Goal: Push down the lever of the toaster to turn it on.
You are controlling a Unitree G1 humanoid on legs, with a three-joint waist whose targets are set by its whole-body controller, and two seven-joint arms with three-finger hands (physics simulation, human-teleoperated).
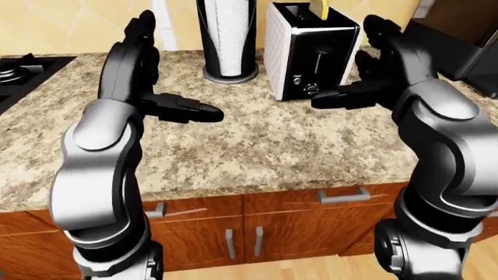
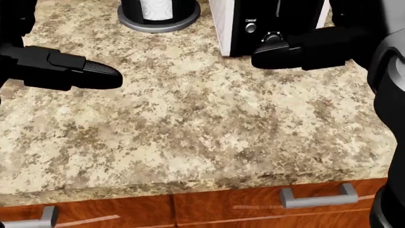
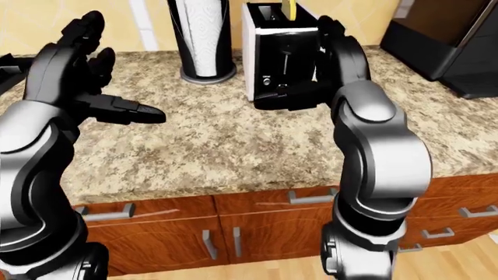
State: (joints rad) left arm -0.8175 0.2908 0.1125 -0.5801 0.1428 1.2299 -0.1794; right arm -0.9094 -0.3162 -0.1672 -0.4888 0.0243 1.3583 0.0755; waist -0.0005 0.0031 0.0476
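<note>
The toaster (image 1: 292, 55) has white sides and a black end panel and stands on the granite counter (image 1: 257, 146), upper middle of the left-eye view. Its lever (image 1: 321, 53) sits high in a vertical slot on the black panel, above a button and a knob (image 2: 273, 37). A yellow item (image 1: 317, 7) sticks out of the top slot. My right hand (image 1: 354, 65) is open, with its fingers (image 1: 381, 35) upright beside the toaster's right side and its thumb (image 1: 338, 98) lying across the panel's base below the lever. My left hand (image 1: 175, 73) is open and empty over the counter, left of the toaster.
A black paper-towel holder (image 1: 228, 38) stands just left of the toaster. A stove (image 1: 19, 70) is at the counter's far left. A dark appliance (image 1: 467, 46) stands at the right. Wooden drawers with metal handles (image 1: 342, 195) lie below the counter edge.
</note>
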